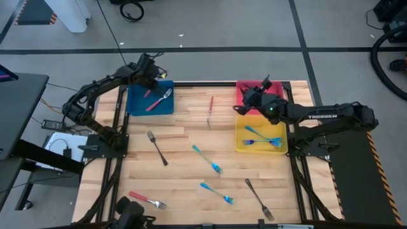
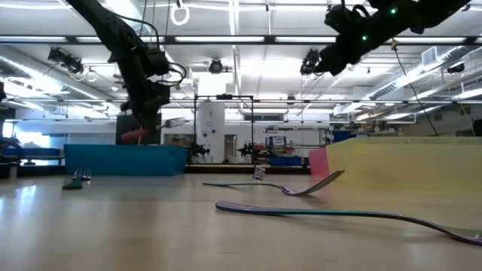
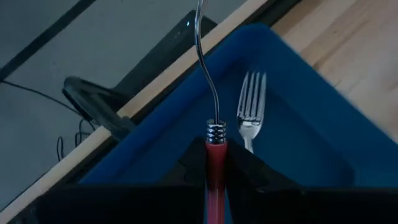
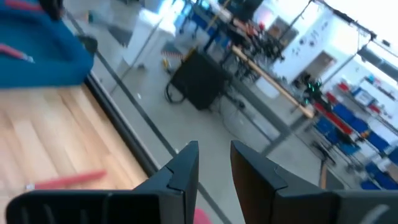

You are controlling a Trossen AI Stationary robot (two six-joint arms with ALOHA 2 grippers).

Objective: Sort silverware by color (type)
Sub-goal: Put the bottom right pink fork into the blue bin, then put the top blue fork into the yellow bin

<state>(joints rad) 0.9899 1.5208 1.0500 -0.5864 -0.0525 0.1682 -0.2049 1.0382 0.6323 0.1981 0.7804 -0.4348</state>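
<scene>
My left gripper point(image 1: 151, 81) hangs over the blue tray point(image 1: 137, 105), shut on a red-handled fork point(image 3: 216, 162). A second red-handled fork point(image 1: 160, 99) lies flat in that tray, seen also in the left wrist view point(image 3: 252, 109). My right gripper point(image 1: 243, 105) is open and empty above the red tray point(image 1: 273, 89); in its own wrist view point(image 4: 214, 158) nothing sits between the fingers. Blue-handled forks point(image 1: 262, 138) lie in the yellow tray point(image 1: 240, 145). Loose on the table are red forks point(image 1: 211, 103) point(image 1: 146, 200), blue forks point(image 1: 208, 159) point(image 1: 217, 193) and metal forks point(image 1: 156, 146) point(image 1: 259, 198). My left gripper pinches the fork's red handle point(image 3: 216, 152) between its two fingers, close to the ribbed metal collar. The metal neck point(image 3: 208, 74) runs forward past the fingertips, and its tines are out of the wrist view. The fork point(image 2: 135, 135) is lifted clear above the blue tray.
The three trays line the far part of the table: blue on the left, red and yellow on the right. The forks lie scattered across the middle and near part of the wooden top point(image 1: 184, 137). Metal frame rails point(image 1: 117, 127) run along both sides.
</scene>
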